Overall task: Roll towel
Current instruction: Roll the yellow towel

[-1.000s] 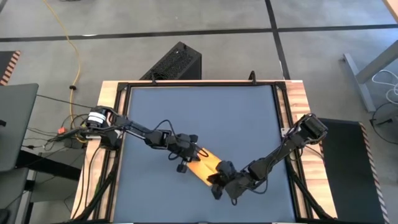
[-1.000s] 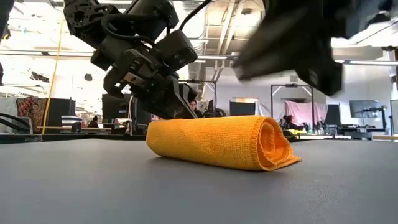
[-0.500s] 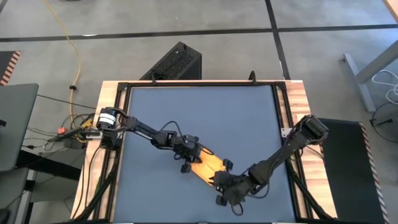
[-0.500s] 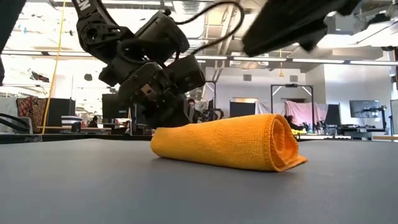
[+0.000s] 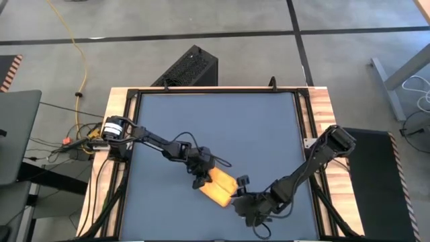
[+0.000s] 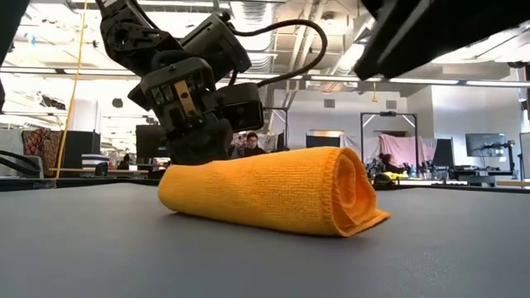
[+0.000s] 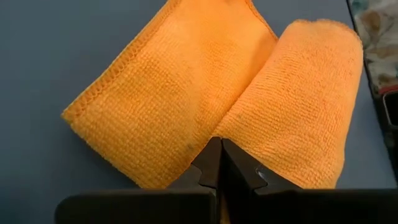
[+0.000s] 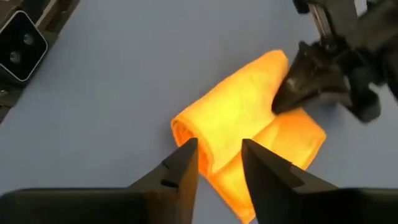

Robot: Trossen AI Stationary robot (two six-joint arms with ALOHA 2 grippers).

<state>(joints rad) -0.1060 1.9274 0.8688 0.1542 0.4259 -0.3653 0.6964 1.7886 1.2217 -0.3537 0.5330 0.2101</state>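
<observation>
The yellow-orange towel (image 5: 219, 187) lies on the dark table mat, part rolled. A thick roll (image 7: 305, 106) lies beside a flat tail (image 7: 155, 106), and the roll's spiral end (image 6: 352, 186) faces the near side. My left gripper (image 5: 203, 177) is shut at the towel's far-left end. It also shows in the low view (image 6: 201, 147) and in its own wrist view (image 7: 217, 149). My right gripper (image 8: 217, 155) is open, its fingers standing above the roll's near end (image 8: 189, 134), at the towel's near-right side (image 5: 238, 193). My left gripper presses its shut fingertips into the crease where the roll meets the flat tail (image 7: 214, 127), at the towel's edge. The fingers come slanting down from the table's far left. The towel lies on the mat, roll and tail side by side.
The dark mat (image 5: 215, 128) has bare room on its far half and left side. Black rails (image 5: 322, 121) frame it. A black box (image 5: 191, 67) stands on the floor beyond the far edge. A person (image 6: 248, 142) sits in the room behind.
My left gripper has moved toward the table's near edge with its fingers at the towel. The towel has slid toward the near-left and looks shorter from above. My right gripper has moved a little toward the near edge.
</observation>
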